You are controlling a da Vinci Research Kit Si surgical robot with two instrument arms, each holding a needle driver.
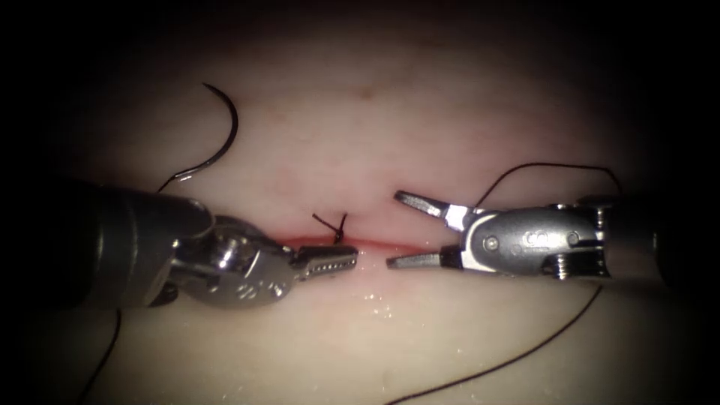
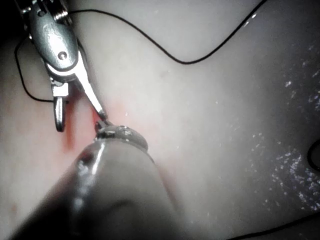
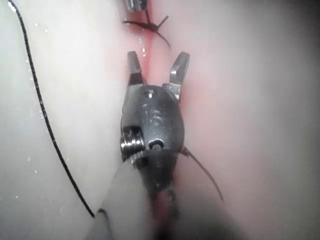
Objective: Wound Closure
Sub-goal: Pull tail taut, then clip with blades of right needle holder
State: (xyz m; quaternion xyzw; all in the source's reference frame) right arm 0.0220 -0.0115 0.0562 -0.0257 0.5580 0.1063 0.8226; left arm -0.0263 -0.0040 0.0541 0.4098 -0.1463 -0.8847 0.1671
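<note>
steel left hand [image 1: 330, 260] clenched, empty | right hand [image 1: 399, 229] spread, empty | needle [image 1: 219, 142] loose on tissue [image 1: 420, 112]

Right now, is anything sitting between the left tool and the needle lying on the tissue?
Nothing visible does. The needle lies free on the tissue, above the cut's left end, held by neither tool. The left tool is shut and empty at the cut; the right tool is open and empty.

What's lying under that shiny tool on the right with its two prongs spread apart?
Under the right tool, jaws open and empty, lies the reddish cut in the tissue, and dark thread passes beneath its shaft. How the cut continues beneath the tool's body is covered.
</note>
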